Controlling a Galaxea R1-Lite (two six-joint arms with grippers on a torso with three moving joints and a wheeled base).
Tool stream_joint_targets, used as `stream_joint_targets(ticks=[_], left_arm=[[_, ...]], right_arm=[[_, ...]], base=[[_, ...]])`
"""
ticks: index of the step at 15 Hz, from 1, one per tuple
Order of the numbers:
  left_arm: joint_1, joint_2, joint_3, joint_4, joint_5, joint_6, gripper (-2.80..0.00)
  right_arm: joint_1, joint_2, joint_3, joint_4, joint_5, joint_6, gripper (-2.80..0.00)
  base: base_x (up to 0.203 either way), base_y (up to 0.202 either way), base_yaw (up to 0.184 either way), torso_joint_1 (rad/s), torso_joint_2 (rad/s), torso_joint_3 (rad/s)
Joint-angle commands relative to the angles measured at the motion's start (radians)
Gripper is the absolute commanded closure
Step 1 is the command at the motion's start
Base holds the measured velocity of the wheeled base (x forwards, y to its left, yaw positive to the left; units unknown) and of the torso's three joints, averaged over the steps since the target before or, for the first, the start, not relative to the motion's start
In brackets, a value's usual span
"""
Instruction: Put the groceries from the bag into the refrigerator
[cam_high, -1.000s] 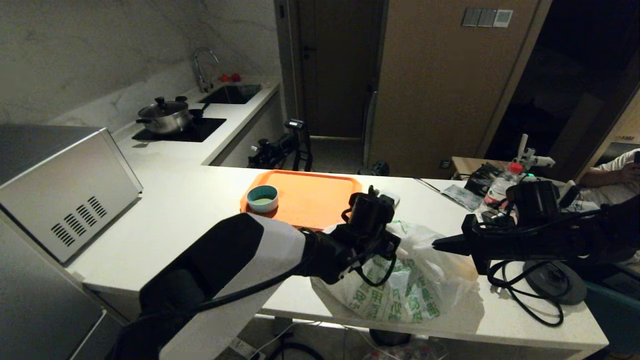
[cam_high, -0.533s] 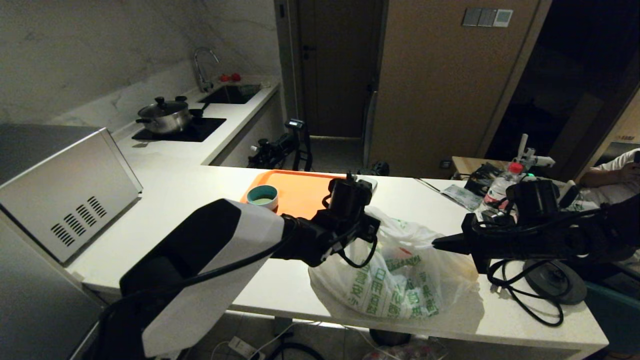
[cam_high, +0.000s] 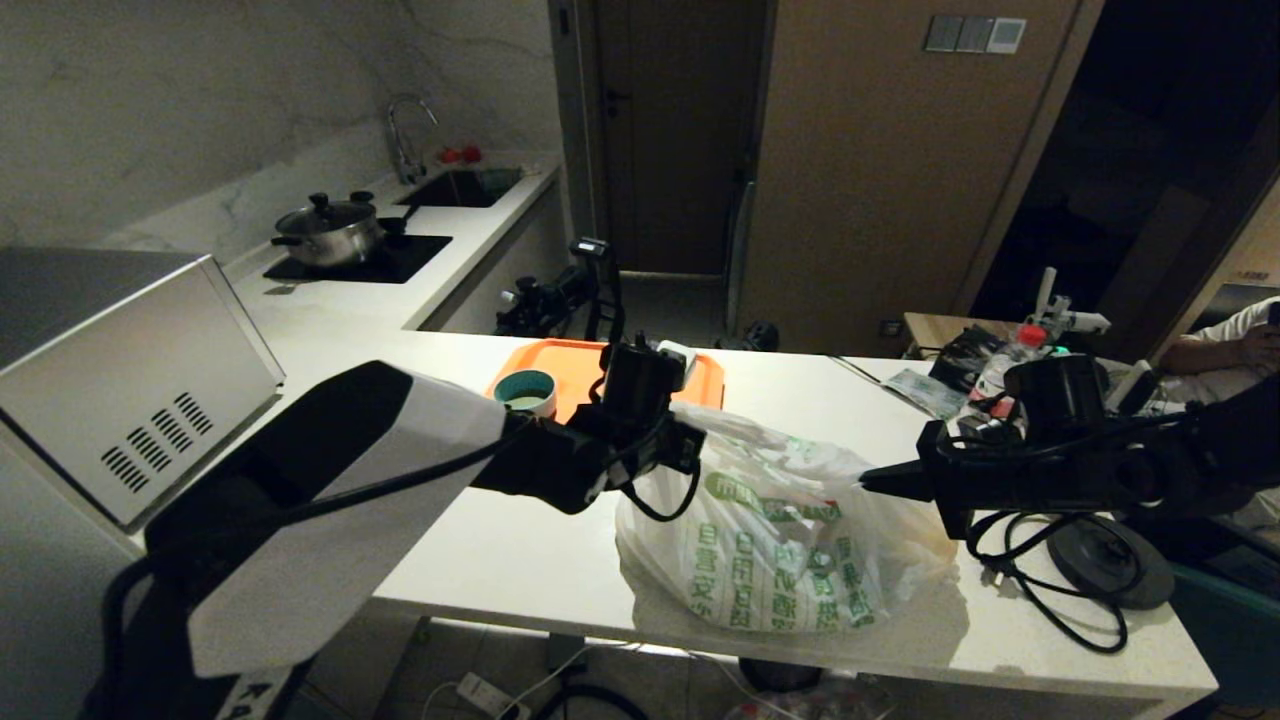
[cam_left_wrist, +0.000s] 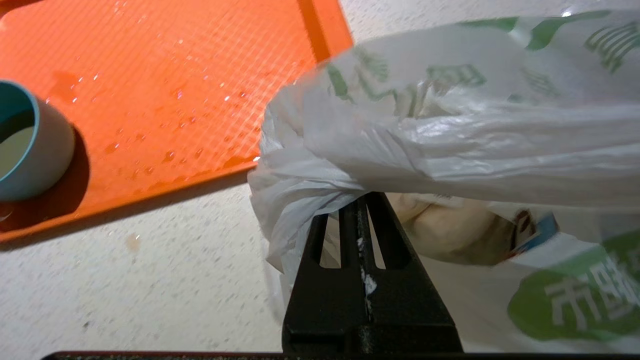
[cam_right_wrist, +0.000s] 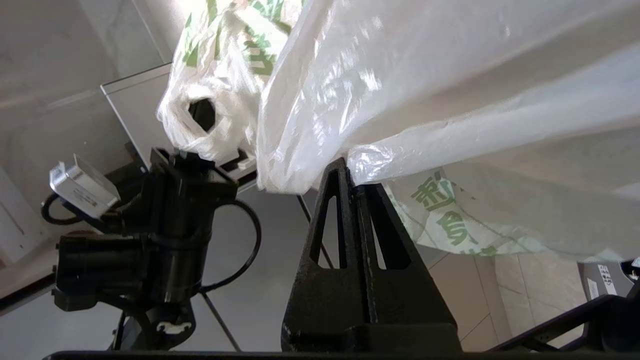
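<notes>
On the white counter (cam_high: 480, 540), near its front edge: the white plastic shopping bag (cam_high: 770, 550) with green characters, standing between both arms and just in front of the orange tray (cam_high: 580, 365). Stretched sideways at the top, bottom resting on the counter.

Draped on the left side over the left gripper (cam_high: 697, 437), jaws pressed tight together under a bunched handle of the bag; in the left wrist view the same closed black tips (cam_left_wrist: 359, 200) with crinkled plastic (cam_left_wrist: 450, 125) lying over them. Pinched on the right side by the right gripper (cam_high: 868, 480), reaching in level from the right, jaws also closed narrow on a fold of the thin film; in the right wrist view the tips (cam_right_wrist: 350, 175) gripping the plastic (cam_right_wrist: 450, 100) from below.

Under the lifted film, in the left wrist view, a pale beige lump (cam_left_wrist: 450, 235) of the groceries, inside the bag.

On the tray, near its left end: a teal cup (cam_high: 526, 390). At far left on the counter, a silver box with vent slots (cam_high: 130, 390). Further back, a steel pot (cam_high: 330, 232) on the black hob. Behind the right arm, a clear bottle with red cap (cam_high: 1005, 362); beside the bag at right, a round black base (cam_high: 1105, 560) with its cable. At the right edge, a person's arm (cam_high: 1220, 345).
</notes>
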Motion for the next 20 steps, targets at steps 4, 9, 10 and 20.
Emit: stream_joint_targets(ticks=[4, 9, 10, 20], left_arm=[[0.049, -0.128, 0.145, -0.009, -0.002, 0.001, 0.00], [0.083, -0.181, 0.204, -0.009, -0.004, 0.000, 0.00], [0.083, -0.195, 0.220, -0.010, -0.005, 0.000, 0.00], [-0.012, -0.454, 0.482, -0.006, -0.028, -0.001, 0.00]], right_arm=[[-0.021, 0.019, -0.018, -0.003, 0.002, 0.012, 0.00], [-0.044, 0.005, -0.012, -0.002, 0.003, 0.011, 0.00], [-0.044, 0.001, -0.012, -0.002, 0.006, 0.012, 0.00], [-0.002, -0.108, 0.002, 0.005, 0.008, 0.027, -2.80]], base=[[0.000, 0.000, 0.000, 0.000, 0.00, 0.000], [0.000, 0.000, 0.000, 0.000, 0.00, 0.000], [0.000, 0.000, 0.000, 0.000, 0.00, 0.000], [0.000, 0.000, 0.000, 0.000, 0.00, 0.000]])
